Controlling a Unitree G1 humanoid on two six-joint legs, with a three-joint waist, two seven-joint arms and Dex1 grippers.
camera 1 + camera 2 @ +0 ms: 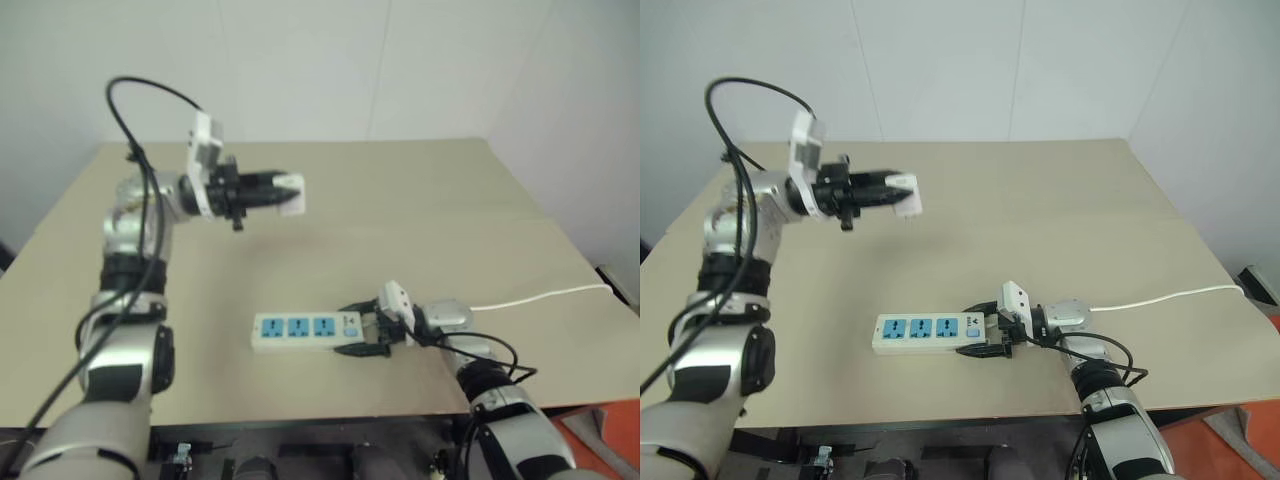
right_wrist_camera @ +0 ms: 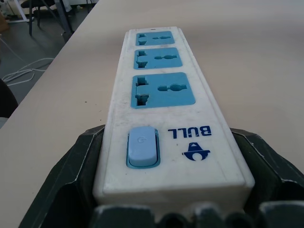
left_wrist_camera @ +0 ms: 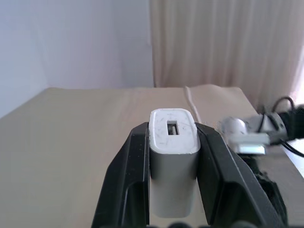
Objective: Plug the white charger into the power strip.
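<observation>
Right, my right end effector [image 1: 368, 334] clamps the power strip [image 1: 306, 330] by its switch end, flat on the worktop [image 1: 420, 220]. Beyond and above the strip, my left end effector [image 1: 290, 194] pinches the white charger [image 3: 173, 161]: light, rigid, probably slippery-sided.

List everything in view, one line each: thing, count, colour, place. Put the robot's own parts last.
white charger: one, white, held in the air above the table's middle, slightly left of centre, between the left gripper's fingers.
power strip: one, white with three blue sockets and a pale blue switch, flat on the table near its front edge, switch end between the right gripper's fingers.
cable: one, thin, white, lying on the table toward its right edge.
table: one, beige.
left gripper: one, black fingers, shut on the charger.
right gripper: one, black fingers, clasping the strip's switch end.
</observation>
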